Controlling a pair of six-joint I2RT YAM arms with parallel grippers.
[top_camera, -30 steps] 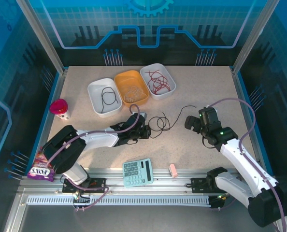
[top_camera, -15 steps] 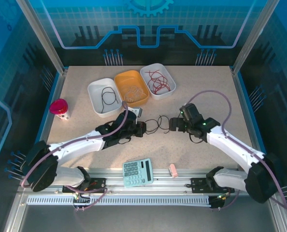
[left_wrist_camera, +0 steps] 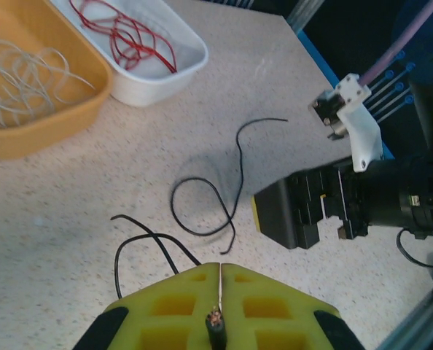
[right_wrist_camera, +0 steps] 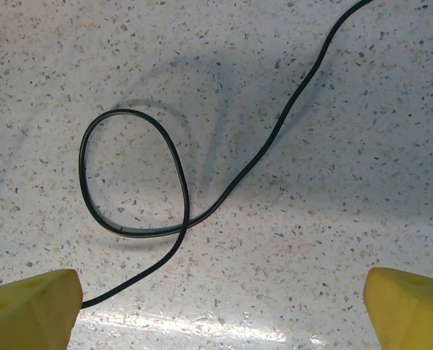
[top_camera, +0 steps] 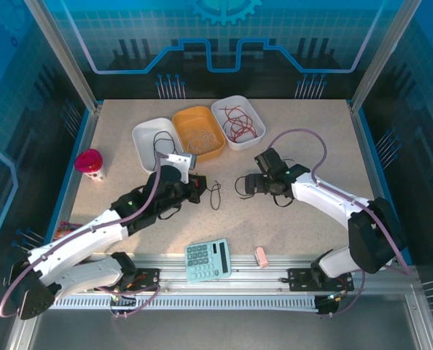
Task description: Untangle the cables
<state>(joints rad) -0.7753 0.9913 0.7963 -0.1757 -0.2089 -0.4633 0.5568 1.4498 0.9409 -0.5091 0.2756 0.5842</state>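
Note:
My left gripper (top_camera: 197, 188) is shut on a black cable (left_wrist_camera: 117, 255), whose cut end sticks out behind the yellow fingers (left_wrist_camera: 173, 306). That cable dangles in a small loop (top_camera: 215, 195) just right of the gripper. A second black cable (right_wrist_camera: 181, 182) lies loose on the table in one loop with a long tail, right under my right gripper (top_camera: 247, 185). The right gripper is open, its yellow fingertips (right_wrist_camera: 27, 306) spread wide with nothing between them. Both grippers face each other near the table's middle, a short gap apart.
At the back stand three trays: a white one (top_camera: 140, 138) with a black cable, an orange one (top_camera: 181, 117) with whitish wires, a white one (top_camera: 254, 113) with red wires. A calculator (top_camera: 208, 260) and pink eraser (top_camera: 261, 256) lie at the front, a red cup (top_camera: 90, 163) at left.
The left gripper has pulled back and to the left with its black cable, separating it from the other. The right gripper has swung left to the table's middle, above the loose cable.

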